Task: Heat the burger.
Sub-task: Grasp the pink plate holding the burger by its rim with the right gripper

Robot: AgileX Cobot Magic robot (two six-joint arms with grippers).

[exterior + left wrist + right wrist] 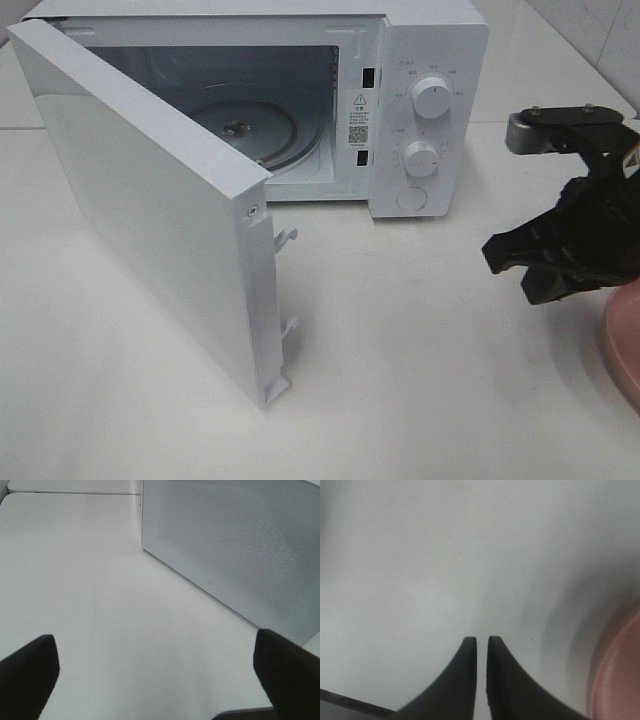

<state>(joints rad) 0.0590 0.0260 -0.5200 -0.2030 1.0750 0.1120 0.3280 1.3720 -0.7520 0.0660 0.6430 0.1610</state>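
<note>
The burger is not visible in any view. The white microwave (425,100) stands at the back with its door (150,220) swung wide open to the left, and its glass turntable (250,125) is bare. My right gripper (505,262) hovers over the table to the right of the microwave, next to the pink plate (622,340). In the right wrist view its tips (481,639) are nearly together and hold nothing, with the plate's rim (617,675) beside them. My left gripper (155,636) is open and empty, facing the door's outer face (235,550).
The open door juts far forward over the left half of the white table (400,360). The microwave's two knobs (432,97) and push button are on its right panel. The left arm is outside the exterior high view.
</note>
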